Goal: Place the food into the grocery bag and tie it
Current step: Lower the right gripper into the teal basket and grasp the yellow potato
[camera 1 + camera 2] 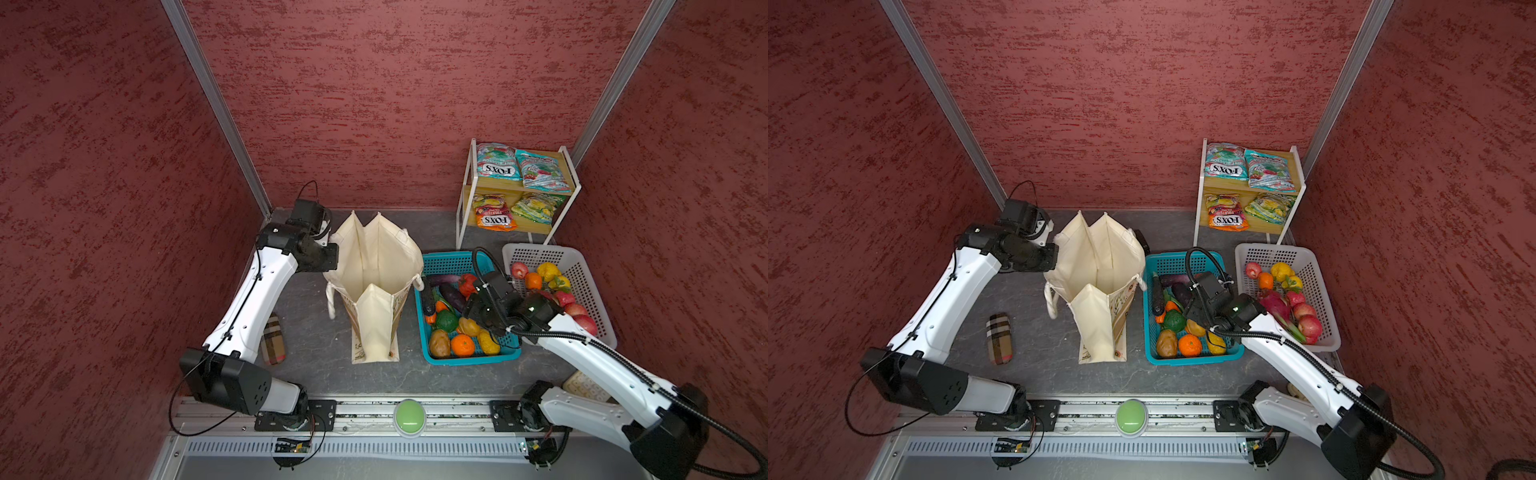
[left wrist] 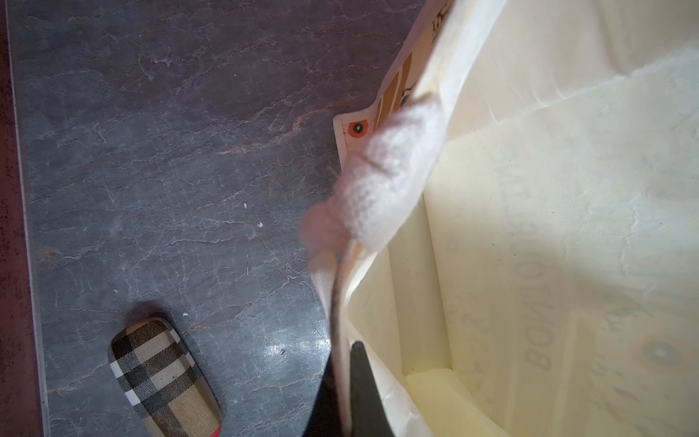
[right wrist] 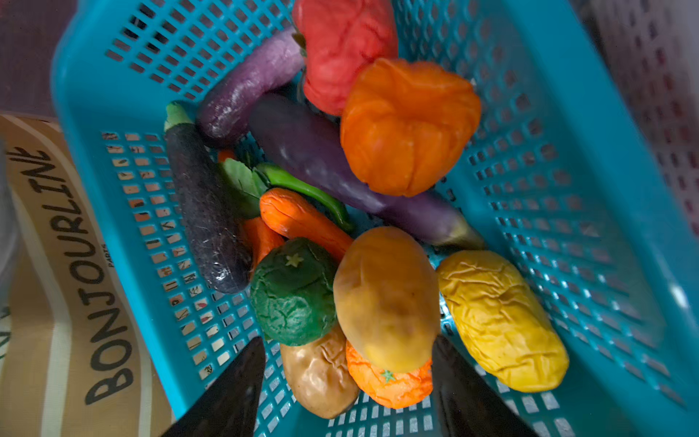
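The cream grocery bag point(image 1: 374, 266) point(image 1: 1096, 266) stands open at the middle of the grey floor. My left gripper point(image 2: 345, 353) is shut on the fabric of its rim, near a white rope handle point(image 2: 389, 174), at the bag's far left corner point(image 1: 332, 243). My right gripper point(image 3: 348, 340) point(image 1: 469, 318) hangs open over the teal basket point(image 1: 469, 360) of toy food, with nothing held. Below its fingers lie a tan potato point(image 3: 386, 299), a green vegetable point(image 3: 293, 295), an orange point(image 3: 389, 382) and an orange pumpkin point(image 3: 408, 125). FOX'S packets point(image 1: 498, 166) lie on the shelf, one of them orange point(image 1: 494, 218).
A white basket point(image 1: 590, 274) with apples and other fruit stands right of the teal one. The white-framed shelf point(image 1: 463, 208) is in the back right corner. A plaid case point(image 1: 273, 340) point(image 2: 162, 378) lies left of the bag. A green button point(image 1: 409, 415) sits on the front rail.
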`<state>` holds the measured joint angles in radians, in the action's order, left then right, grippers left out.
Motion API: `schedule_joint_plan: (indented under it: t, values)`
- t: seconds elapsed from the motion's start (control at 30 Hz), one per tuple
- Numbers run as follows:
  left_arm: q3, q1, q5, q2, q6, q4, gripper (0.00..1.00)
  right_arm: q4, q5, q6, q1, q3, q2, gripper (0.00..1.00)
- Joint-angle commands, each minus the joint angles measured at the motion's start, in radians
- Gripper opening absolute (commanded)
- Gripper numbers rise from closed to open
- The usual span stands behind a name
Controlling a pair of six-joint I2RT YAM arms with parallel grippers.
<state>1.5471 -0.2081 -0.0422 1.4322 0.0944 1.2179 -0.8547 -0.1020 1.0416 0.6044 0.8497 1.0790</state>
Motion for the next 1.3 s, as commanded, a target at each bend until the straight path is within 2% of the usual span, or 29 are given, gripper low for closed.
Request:
schedule_joint_plan:
  t: [0.0,0.47,0.9,1.07,1.27]
  values:
    - [-0.018,-0.013,0.008,-0.020,-0.022,-0.021,0.00,0.067,0.063,0.052,-0.022,-0.033,-0.011,0.70]
    - [-0.032,-0.016,0.020,-0.038,-0.031,-0.029,0.00,0.055,0.109,0.139,-0.072,-0.055,0.045,0.75]
    - [-0.030,-0.030,0.042,-0.033,-0.031,-0.029,0.00,-0.046,0.035,0.206,-0.074,-0.006,0.027,0.87]
    - [-0.024,-0.033,0.046,-0.023,-0.031,-0.025,0.00,-0.083,-0.035,0.235,-0.074,0.022,0.001,0.89]
    - [-0.018,-0.037,0.048,-0.014,-0.029,-0.029,0.00,-0.068,-0.008,0.280,-0.074,0.027,0.011,0.94]
